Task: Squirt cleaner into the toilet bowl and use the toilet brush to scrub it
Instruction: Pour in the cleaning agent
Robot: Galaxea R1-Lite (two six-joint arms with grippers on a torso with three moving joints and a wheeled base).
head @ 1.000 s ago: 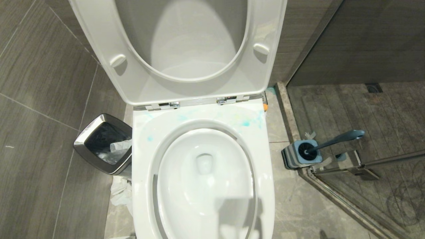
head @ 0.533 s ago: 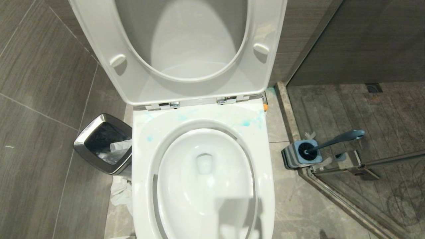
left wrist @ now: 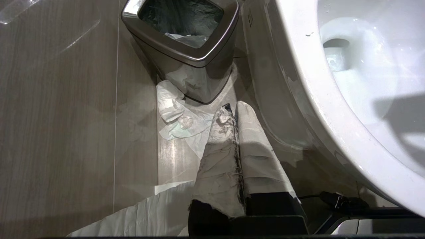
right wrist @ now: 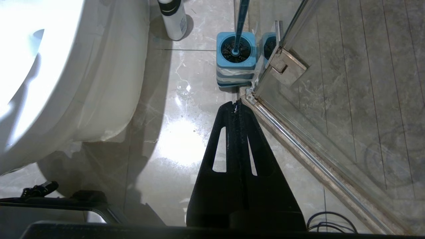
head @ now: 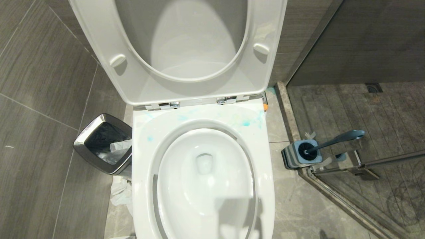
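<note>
Steel-rimmed waste bin (head: 102, 143), crumpled tissue (head: 121, 194) on floor, glass shower door (head: 375, 166)

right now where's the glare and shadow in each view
Head view: a square shadow falls on the near bowl. Left wrist view: the basin glares bright; a shadow crosses it. Right wrist view: the bowl rim is blown out white, and a bright reflection sits on the wet floor.

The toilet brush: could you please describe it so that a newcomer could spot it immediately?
Start at the toilet bowl; on the floor to its right, against the glass shower door's corner hinge, sits a square blue holder. The toilet brush stands in it, and its long, slim, dark teal handle sets it apart.
</note>
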